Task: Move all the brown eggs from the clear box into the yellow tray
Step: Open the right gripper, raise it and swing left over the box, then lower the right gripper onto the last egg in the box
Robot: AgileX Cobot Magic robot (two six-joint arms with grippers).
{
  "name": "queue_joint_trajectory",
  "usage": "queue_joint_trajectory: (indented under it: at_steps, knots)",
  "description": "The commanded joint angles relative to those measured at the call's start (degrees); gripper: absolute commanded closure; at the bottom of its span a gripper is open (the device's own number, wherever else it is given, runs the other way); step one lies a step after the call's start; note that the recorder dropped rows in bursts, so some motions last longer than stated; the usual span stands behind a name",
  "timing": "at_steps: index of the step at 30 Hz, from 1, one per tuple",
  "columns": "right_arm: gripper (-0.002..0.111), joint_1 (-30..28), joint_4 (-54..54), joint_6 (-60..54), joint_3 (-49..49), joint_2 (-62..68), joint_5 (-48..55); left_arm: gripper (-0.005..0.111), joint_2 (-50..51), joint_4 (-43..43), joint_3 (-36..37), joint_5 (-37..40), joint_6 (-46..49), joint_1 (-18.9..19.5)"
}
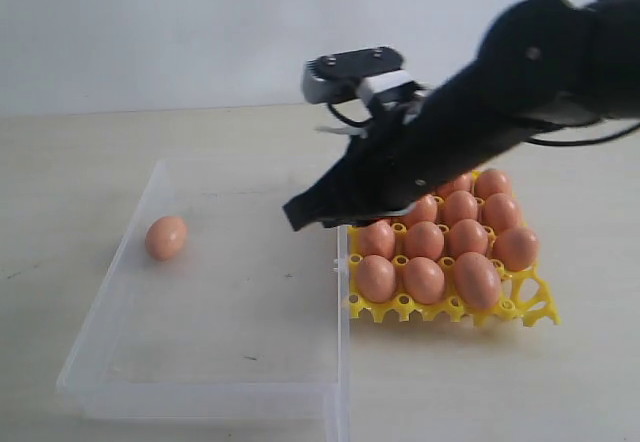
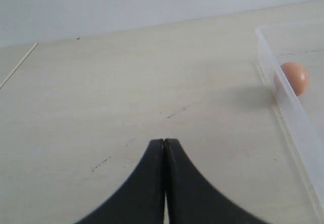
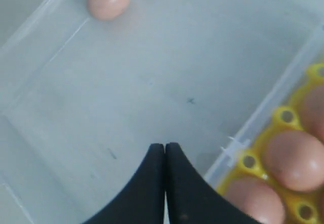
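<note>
Your black right fingers (image 3: 144,188) are pressed shut, empty, over the shallow clear plastic box (image 1: 110,292) beside the bright yellow plastic egg tray (image 1: 530,307). One orange-brown egg (image 1: 166,237) lies in the box; the other eggs (image 1: 425,240) sit in the tray. Only the left wrist view shows your left fingers (image 2: 144,188), closed above bare counter (image 2: 101,92).

**Light: bright, flat; focus soft**

Even diffuse light, washed out, no hard glare. Faint soft shadow on the desk (image 2: 243,95) beside the clear box (image 2: 284,107) wall. Right wrist view blurry throughout, brown eggs (image 3: 296,158) out of focus. Exterior view slightly soft.
</note>
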Motion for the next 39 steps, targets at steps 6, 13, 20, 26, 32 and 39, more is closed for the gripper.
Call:
queue_joint_trajectory:
  at_steps: [6,13,20,26,32,39]
  knots:
    - [0.080,3.7,1.0,4.9,-34.9,22.7,24.7,0.107,-0.3,-0.1,-0.2,-0.4,-0.3,0.1]
    - [0.053,4.1,1.9,13.7,-50.7,33.1,24.8,0.107,-0.3,-0.1,-0.2,-0.4,-0.3,0.1]
    - [0.053,4.1,6.0,17.6,-57.4,40.2,22.9,0.107,-0.3,-0.1,-0.2,-0.4,-0.3,0.1]
    - [0.053,4.1,11.4,18.0,-57.9,44.8,18.6,0.107,-0.3,-0.1,-0.2,-0.4,-0.3,0.1]
    - [0.053,4.1,12.5,18.5,-57.9,46.5,16.3,0.107,-0.3,-0.1,-0.2,-0.4,-0.3,0.1]
    - [0.053,4.1,12.0,18.5,-57.9,47.8,15.6,0.107,-0.3,-0.1,-0.2,-0.4,-0.3,0.1]
